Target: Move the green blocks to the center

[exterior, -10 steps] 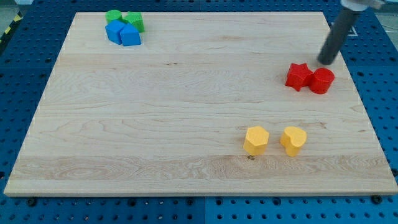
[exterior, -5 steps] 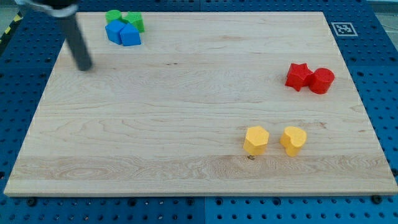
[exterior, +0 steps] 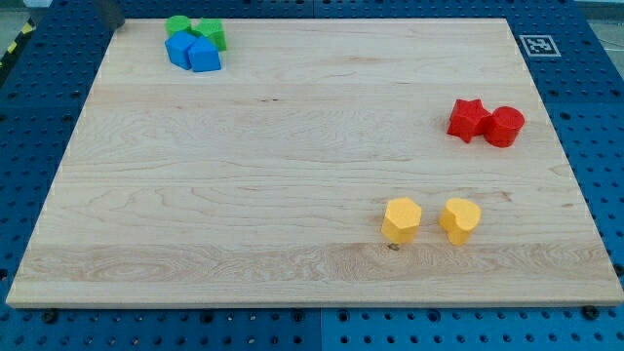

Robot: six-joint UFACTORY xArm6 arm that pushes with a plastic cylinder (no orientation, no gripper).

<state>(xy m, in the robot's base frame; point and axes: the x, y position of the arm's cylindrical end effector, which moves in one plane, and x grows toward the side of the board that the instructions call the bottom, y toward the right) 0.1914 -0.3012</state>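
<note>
Two green blocks sit at the top left of the wooden board [exterior: 292,175]: one [exterior: 177,24] at the board's top edge, the other [exterior: 213,32] just to its right. They touch two blue blocks [exterior: 194,53] directly below them. My tip [exterior: 112,23] shows only as a short dark stub at the view's top edge, by the board's top-left corner. It is to the left of the green blocks and apart from them.
A red star block [exterior: 468,119] and a red cylinder [exterior: 505,127] touch each other at the right. A yellow hexagon block [exterior: 401,219] and a yellow heart block [exterior: 459,219] sit at the lower right. A printed marker tag [exterior: 538,45] lies off the top-right corner.
My tip swept from beside the red blocks across to the left side, then up to the top-left corner, nearly out of view. No block has moved.
</note>
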